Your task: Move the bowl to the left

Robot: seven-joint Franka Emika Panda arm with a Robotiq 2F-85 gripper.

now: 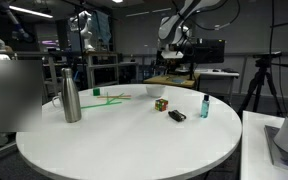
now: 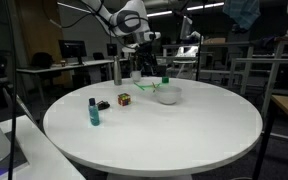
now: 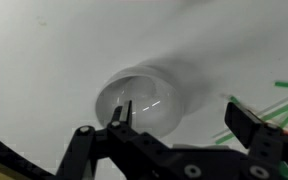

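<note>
White worktop (image 1: 124, 140) is carrying the bowl (image 1: 152, 90) near its far edge, beside green sticks (image 3: 287, 86). Tool (image 3: 179, 110) is hanging above it, spread wide (holding nothing). The descent is probably calling for one finger inside the rim.

Small shallow bowl (image 2: 167, 95), round, plain pale grey-white, upright, resting on the white round table (image 2: 184, 130)

Both exterior views stand off from the round table (image 1: 124, 140) (image 2: 164, 135), slightly above its top, facing it from differing sides and sharing its whole surface. My wrist camera looks down close on the bowl (image 3: 139, 98), my fingers (image 3: 246, 125) crossing the frame's bottom.
</note>
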